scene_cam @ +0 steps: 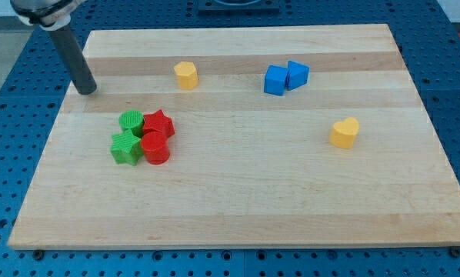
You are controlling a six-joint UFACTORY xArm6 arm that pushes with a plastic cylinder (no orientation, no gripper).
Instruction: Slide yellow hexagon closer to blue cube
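The yellow hexagon [185,75] stands near the board's top, left of centre. The blue cube [275,80] is to its right, touching a second blue block [297,74], a wedge-like shape, on its right side. My tip [86,90] rests on the board near its left edge, well to the left of the yellow hexagon and slightly lower. It touches no block.
A yellow heart-shaped block [344,132] sits at the right. A cluster lies below my tip: a green cylinder [131,121], a green star [125,148], a red star [158,123] and a red cylinder [155,148]. The wooden board [230,215] lies on a blue perforated table.
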